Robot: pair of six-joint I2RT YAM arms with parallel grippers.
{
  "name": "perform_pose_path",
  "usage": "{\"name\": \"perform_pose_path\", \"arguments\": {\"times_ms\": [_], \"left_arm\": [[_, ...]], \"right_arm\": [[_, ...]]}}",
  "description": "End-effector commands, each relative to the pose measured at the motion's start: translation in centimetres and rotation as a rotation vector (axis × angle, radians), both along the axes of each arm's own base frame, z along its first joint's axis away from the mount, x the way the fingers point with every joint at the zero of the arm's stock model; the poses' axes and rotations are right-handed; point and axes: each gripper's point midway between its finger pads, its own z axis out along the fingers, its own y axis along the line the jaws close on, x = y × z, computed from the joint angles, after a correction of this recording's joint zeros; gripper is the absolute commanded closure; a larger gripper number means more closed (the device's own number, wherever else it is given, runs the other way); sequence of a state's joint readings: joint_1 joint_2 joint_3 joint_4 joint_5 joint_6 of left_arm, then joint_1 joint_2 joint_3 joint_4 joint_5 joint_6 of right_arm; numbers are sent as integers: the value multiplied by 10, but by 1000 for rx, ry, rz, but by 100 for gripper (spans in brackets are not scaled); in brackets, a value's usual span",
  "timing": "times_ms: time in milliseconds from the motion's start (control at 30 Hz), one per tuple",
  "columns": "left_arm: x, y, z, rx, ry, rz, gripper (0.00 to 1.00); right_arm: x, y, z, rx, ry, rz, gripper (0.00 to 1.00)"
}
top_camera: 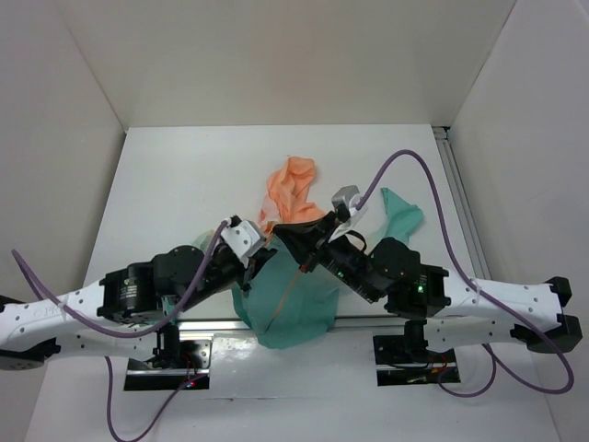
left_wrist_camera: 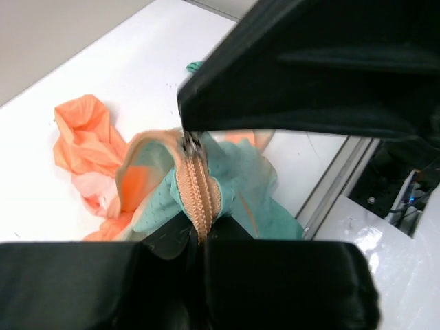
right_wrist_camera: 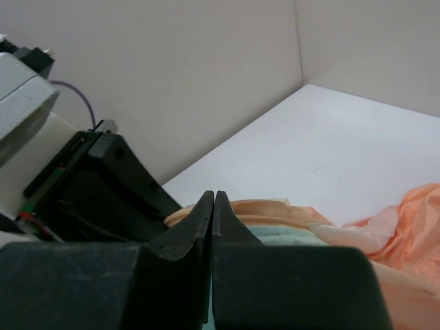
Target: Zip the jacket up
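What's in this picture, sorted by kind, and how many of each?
Jacket: 1
Robot arms: 2, left arm and right arm
Purple cables: 2, the left one and the right one
Total: 5

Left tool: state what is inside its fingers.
The jacket's orange zipper tape runs into the shut left tool. The fingers cover whatever part, slider or not, sits inside.
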State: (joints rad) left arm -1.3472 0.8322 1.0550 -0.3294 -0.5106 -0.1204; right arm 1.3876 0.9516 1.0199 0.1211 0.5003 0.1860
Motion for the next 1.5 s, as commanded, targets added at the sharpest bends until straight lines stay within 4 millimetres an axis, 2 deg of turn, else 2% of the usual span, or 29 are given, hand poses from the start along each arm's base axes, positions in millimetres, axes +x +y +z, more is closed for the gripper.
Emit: {"name": "perform_pose_path", "arguments": {"times_ms": [0,67,100,133,200,233,267,333,367,433,467,567,600,667,700,867,933,967,1067,1233,1267,1300,1467], "left_arm": [[-3,21,38,-124,23,34,100],[-5,28,44,-143,30,35,100],[-7,33,50,-162,34,35,100],[-7,36,49,-155,36,36,100],[-9,39,53,-160,43,37,100],[-9,43,50,-149,45,37,100],[-10,43,48,-147,55,39,100],[-11,48,56,-172,60,39,100],[-12,50,49,-142,66,41,100],[-14,57,57,-165,81,43,100],[-15,58,50,-146,98,47,100],[-17,65,53,-155,117,50,100],[-17,68,49,-142,127,62,100],[-16,70,45,-127,127,72,100],[-17,72,47,-145,134,73,100],[-14,82,41,-127,147,112,100],[-14,89,43,-141,157,129,100],[-13,93,46,-145,154,142,100],[-14,103,52,-174,154,150,100],[-12,115,49,-170,154,186,100],[-12,116,46,-163,162,189,100],[-11,119,50,-175,156,203,100],[-9,129,52,-196,154,233,100]], "right_arm": [[33,-24,15,57,-32,-236,100],[46,-32,12,44,-42,-340,100],[56,-31,3,17,-47,-384,100],[70,-39,0,14,-40,-447,100],[87,-39,-10,-6,-46,-497,100],[104,-49,-13,-6,-36,-553,100],[112,-49,-16,-3,-29,-560,100],[131,-55,-26,-22,-20,-607,100],[147,-68,-24,12,-8,-660,100],[167,-77,-31,1,-8,-714,100],[185,-92,-30,-3,-15,-758,100],[220,-107,-32,-12,-1,-822,100],[237,-124,-34,-8,9,-858,100],[257,-137,-40,-14,25,-892,100],[270,-157,-39,-3,40,-936,100],[292,-190,-43,17,51,-1005,100],[302,-207,-40,24,50,-1056,100],[308,-213,-46,7,61,-1075,100],[325,-238,-46,11,70,-1132,100],[343,-271,-55,5,98,-1212,100],[345,-282,-50,25,98,-1227,100],[350,-286,-58,17,117,-1231,100],[356,-307,-56,36,115,-1281,100]]}}
